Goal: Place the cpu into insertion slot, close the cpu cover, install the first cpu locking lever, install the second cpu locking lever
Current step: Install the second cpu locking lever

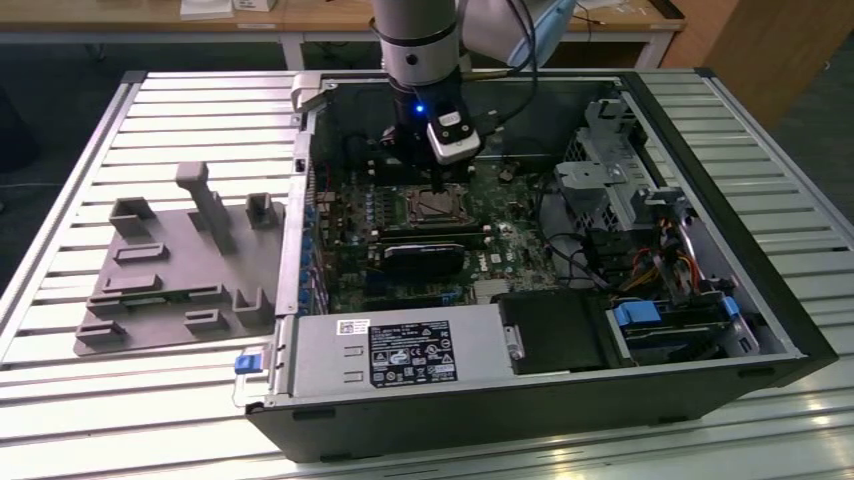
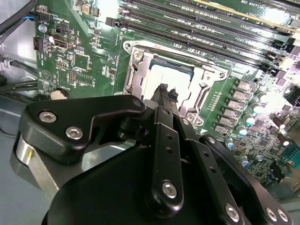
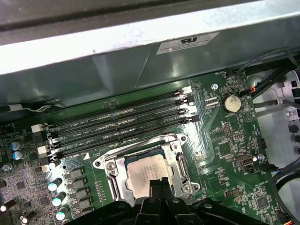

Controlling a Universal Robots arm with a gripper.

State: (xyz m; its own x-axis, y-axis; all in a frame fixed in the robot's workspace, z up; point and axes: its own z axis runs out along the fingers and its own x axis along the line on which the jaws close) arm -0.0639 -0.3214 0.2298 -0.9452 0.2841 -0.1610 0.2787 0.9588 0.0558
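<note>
Above the socket, my pincer [image 2: 165, 90] hangs with tips together, holding nothing, over the seated cpu [image 3: 144, 174]; the cpu cover [image 3: 115, 176] lies down around it.

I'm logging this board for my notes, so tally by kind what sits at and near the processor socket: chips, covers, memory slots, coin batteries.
cpu: 1
cpu cover: 1
memory slots: 8
coin battery: 1
Total: 11
</note>
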